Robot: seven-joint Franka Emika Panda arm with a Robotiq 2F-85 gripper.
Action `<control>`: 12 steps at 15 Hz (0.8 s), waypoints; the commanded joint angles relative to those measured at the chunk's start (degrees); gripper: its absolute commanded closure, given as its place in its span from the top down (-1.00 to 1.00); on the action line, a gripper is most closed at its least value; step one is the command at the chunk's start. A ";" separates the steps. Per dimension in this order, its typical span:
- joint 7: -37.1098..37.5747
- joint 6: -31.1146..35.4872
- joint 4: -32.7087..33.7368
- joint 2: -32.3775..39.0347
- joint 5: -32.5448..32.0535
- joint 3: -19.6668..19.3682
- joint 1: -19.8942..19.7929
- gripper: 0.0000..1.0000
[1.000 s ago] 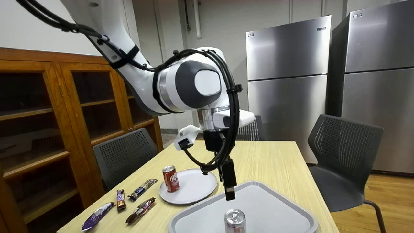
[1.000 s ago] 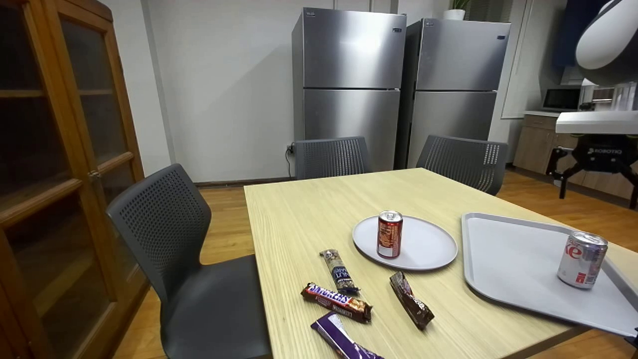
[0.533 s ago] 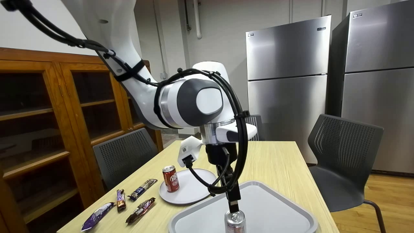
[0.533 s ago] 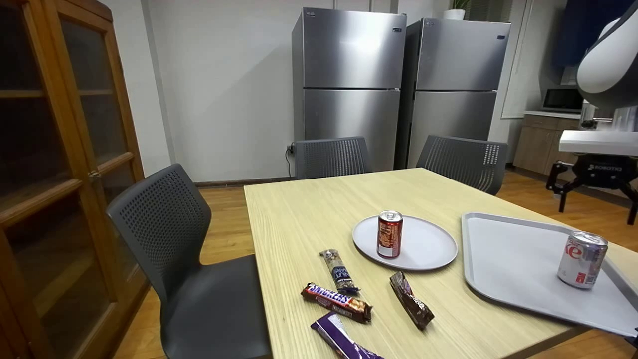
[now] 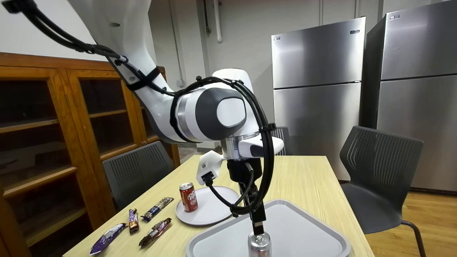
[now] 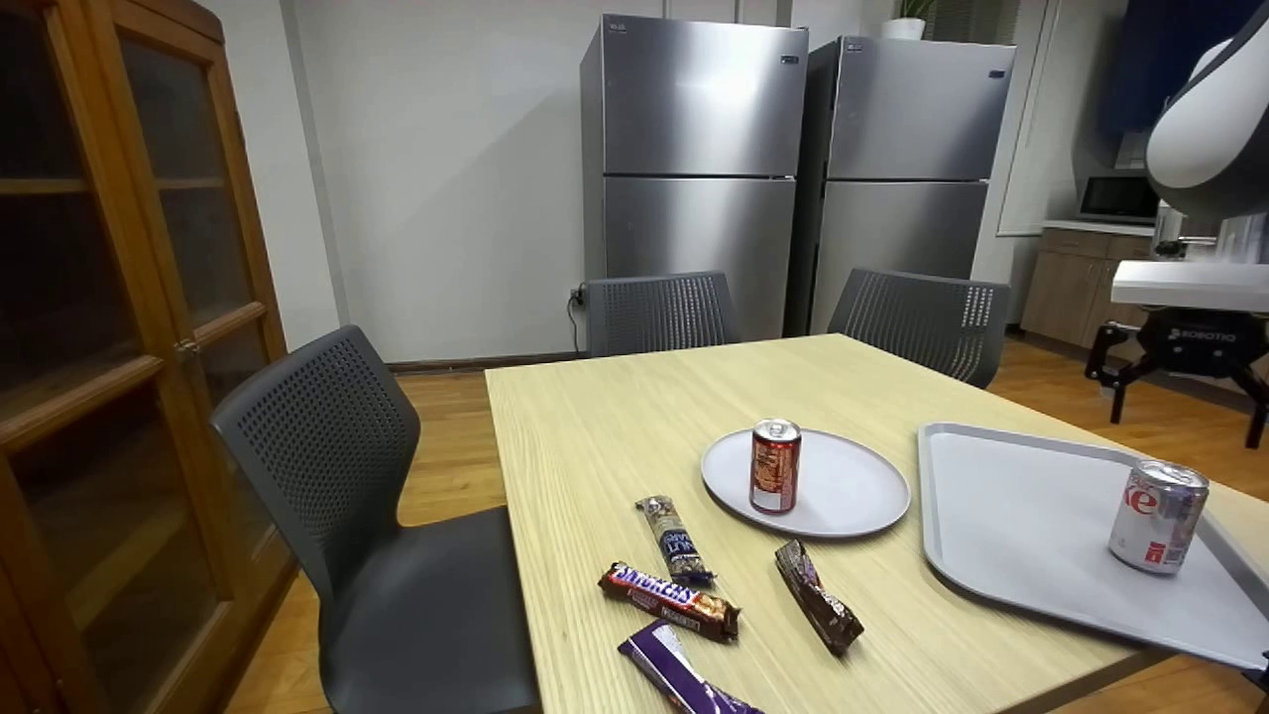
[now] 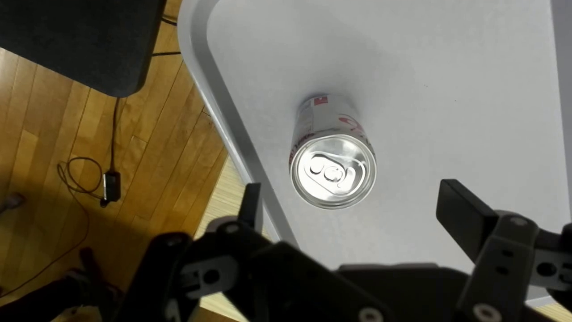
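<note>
A silver can with red lettering [image 6: 1158, 518] stands upright on the grey tray [image 6: 1021, 506]. My gripper [image 6: 1187, 418] hangs above the tray near that can, pointing down. In the wrist view the jaws are wide apart with nothing held, and the lid of the silver can [image 7: 333, 172] shows just ahead of the gap between the fingertips. Seen in an exterior view, one black finger [image 5: 257, 227] overlaps the rim of the silver can [image 5: 260, 244]; the far finger is hidden there. A red Dr Pepper can [image 5: 188, 197] stands on a pale round plate [image 5: 221, 200].
On the wooden table [image 6: 575, 426] lie a nut bar [image 6: 675, 540], a Snickers bar [image 6: 669, 600], a purple wrapper [image 6: 684, 669] and a brown wrapper [image 6: 818, 600]. Dark chairs [image 5: 378, 178] surround the table; a wooden cabinet [image 5: 35, 150] stands at one side.
My gripper came down toward the silver can between one second and half a second ago. Since then it has hardly moved. The jaws stayed apart, and cans, plate and wrappers kept their places.
</note>
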 commanded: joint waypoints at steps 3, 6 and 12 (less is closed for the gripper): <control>-2.23 1.64 -0.33 1.28 0.64 -0.25 0.72 1.00; -3.65 2.46 -0.06 2.82 1.43 -0.45 0.97 1.00; -7.32 6.35 -0.28 5.69 3.46 -1.05 1.21 1.00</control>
